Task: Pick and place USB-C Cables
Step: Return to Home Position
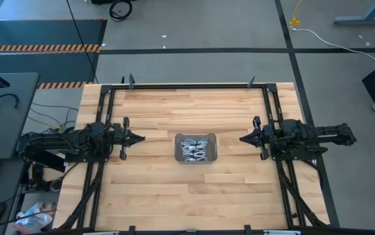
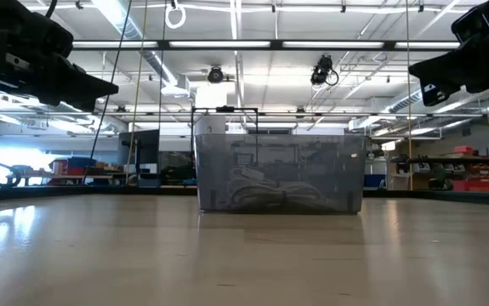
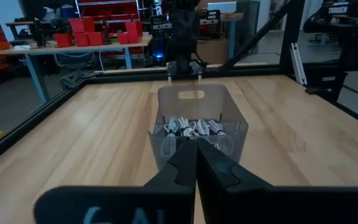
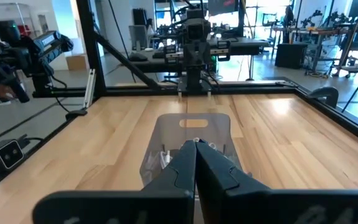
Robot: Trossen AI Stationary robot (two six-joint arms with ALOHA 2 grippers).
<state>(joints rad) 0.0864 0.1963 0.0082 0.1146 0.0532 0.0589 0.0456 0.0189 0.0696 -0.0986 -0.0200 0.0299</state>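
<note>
Cables (image 1: 195, 149) lie heaped in the bin (image 1: 177, 147) at mid-counter (image 1: 174, 196). Left tool (image 1: 141, 138) sits at its 9 o'clock, right tool (image 1: 242, 138) at 3, equally near. Both are pinched closed, empty, pointing inward.

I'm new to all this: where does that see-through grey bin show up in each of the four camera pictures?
High view: the bin sits at the middle of the table.
Low view: bin at centre, standing upright on the tabletop.
Left wrist view: bin at centre.
Right wrist view: bin slightly below centre.
Shared landmark: the light wooden table it stands on, seen in all four.
</note>
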